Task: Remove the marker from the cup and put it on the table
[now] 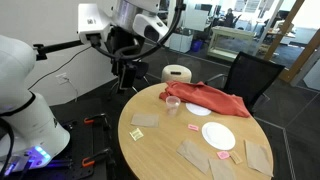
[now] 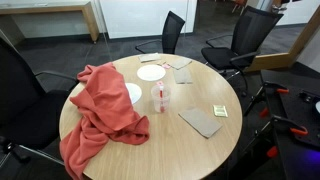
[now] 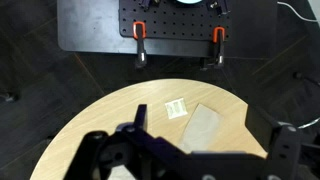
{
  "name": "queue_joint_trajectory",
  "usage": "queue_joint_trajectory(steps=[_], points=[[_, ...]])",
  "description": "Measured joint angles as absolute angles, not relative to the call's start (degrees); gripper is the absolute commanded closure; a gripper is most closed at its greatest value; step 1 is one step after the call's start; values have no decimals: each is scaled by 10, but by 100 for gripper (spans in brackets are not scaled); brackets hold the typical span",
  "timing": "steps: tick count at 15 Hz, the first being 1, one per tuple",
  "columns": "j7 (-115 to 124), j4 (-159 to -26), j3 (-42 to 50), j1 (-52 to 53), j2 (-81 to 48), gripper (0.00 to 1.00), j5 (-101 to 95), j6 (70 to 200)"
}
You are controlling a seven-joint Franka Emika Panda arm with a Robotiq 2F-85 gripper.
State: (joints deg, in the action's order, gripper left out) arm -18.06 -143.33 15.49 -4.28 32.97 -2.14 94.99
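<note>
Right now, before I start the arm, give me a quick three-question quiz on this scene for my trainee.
1. True or false: the gripper holds the marker.
2. Where is the marker? A) in the cup; B) on the floor; C) in the gripper.
3. Fill in: beside the cup lies a crumpled ____ cloth.
Key: 1 false; 2 A; 3 red.

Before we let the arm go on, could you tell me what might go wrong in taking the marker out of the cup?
1. The cup looks small and light; a slanted pull on the marker might tip it.
2. The red cloth lies close beside the cup, so the gripper, now held well above table height, could snag it on the approach.
</note>
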Motion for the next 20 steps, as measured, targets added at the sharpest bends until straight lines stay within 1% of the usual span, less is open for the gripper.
queue_joint_trajectory(steps=[13,16,20], points=[[-179,-1433,153,-43,329,0,-16,956],[-157,-1435,136,-42,327,0,12,996],[-85,-1449,83,-37,313,0,53,1090]])
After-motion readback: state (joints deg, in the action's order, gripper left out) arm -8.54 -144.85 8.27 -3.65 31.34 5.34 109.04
